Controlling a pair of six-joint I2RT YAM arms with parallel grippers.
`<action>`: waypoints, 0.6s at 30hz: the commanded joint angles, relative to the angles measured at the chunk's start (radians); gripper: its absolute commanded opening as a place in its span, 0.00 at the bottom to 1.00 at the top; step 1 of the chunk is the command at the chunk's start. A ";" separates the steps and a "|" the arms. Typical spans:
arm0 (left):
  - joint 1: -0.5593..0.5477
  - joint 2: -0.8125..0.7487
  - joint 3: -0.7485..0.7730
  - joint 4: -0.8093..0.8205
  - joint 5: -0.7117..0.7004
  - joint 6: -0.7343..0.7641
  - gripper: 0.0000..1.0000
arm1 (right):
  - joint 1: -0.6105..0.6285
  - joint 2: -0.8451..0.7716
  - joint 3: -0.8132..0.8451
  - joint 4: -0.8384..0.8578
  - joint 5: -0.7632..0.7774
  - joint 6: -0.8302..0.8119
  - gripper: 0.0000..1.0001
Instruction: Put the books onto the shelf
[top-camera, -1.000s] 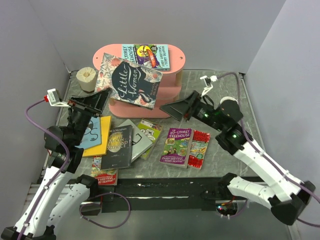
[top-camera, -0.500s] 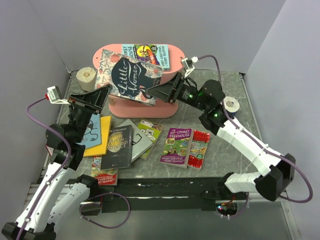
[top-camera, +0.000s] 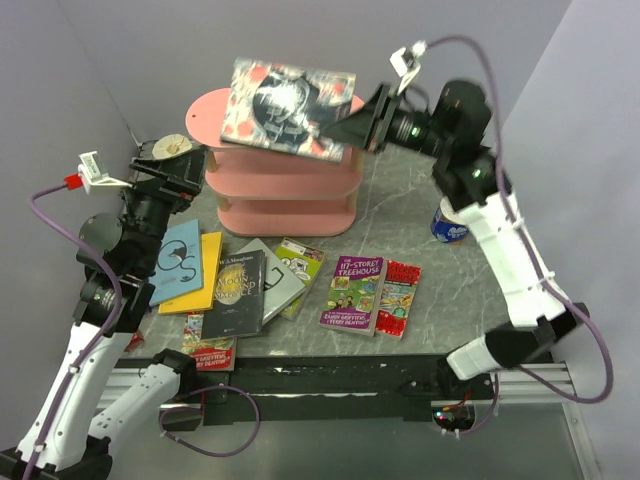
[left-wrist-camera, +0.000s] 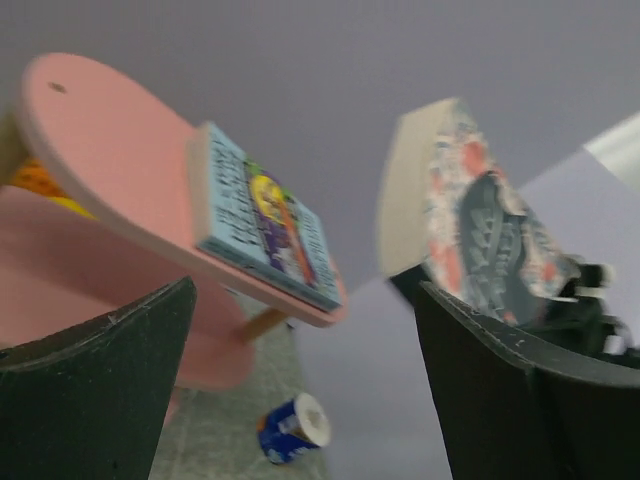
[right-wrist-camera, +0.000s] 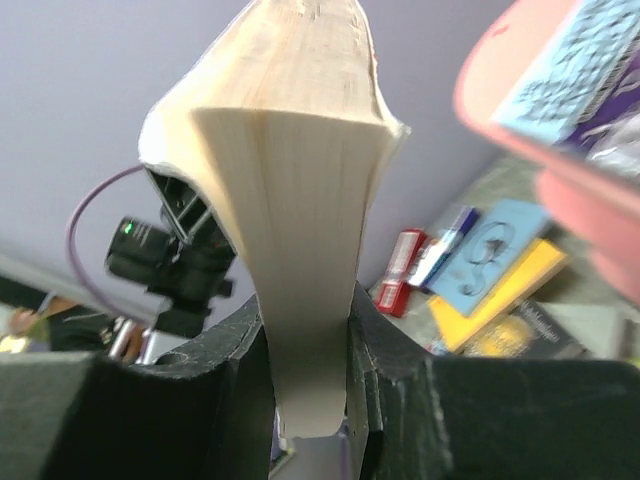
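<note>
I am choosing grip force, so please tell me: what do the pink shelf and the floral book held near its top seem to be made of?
The shelf: its boards look like painted wood or fibreboard, matte pink with smooth edges; the posts look like bare light wood. The floral book: paper with a soft cover; its cream page block bends where it is pinched.

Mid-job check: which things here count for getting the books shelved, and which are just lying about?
Job:
floral book, clamped in the right pincer
pink shelf
blue book on its top board
loose table books, such as the purple paperback and black book

Lying about:
beige paper roll
blue-wrapped roll
</note>
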 joint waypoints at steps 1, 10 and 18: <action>0.000 -0.018 0.039 -0.218 -0.231 0.093 0.96 | -0.090 0.157 0.358 -0.285 -0.096 -0.115 0.00; 0.001 -0.013 0.004 -0.268 -0.177 0.112 0.97 | -0.187 0.395 0.613 -0.429 -0.250 -0.089 0.00; 0.001 -0.005 -0.036 -0.243 -0.142 0.098 0.98 | -0.187 0.455 0.599 -0.431 -0.259 -0.086 0.00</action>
